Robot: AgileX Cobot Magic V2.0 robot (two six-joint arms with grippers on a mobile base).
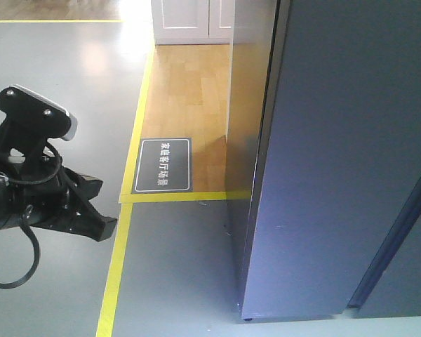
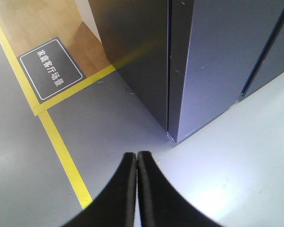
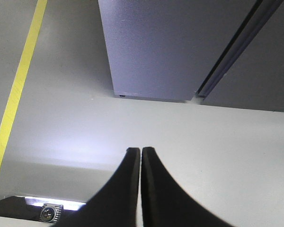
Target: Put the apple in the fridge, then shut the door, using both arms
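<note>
- The left hand (image 2: 136,158) is pressed shut and holds nothing; it hangs above the grey floor (image 2: 28,179).
- The right hand (image 3: 141,153) is the same, closed and empty.
- The fridge (image 1: 337,175) stands near, door (image 2: 217,61) closed; smooth, stiff, probably heavy, so push on its flat face.
- No apple is in view.

The front view looks down from high at the fridge (image 1: 337,161) filling the right of frame. Both wrist views face down past closed fingertips at the grey floor (image 2: 236,142); each catches the fridge's lower corner in its upper half
</note>
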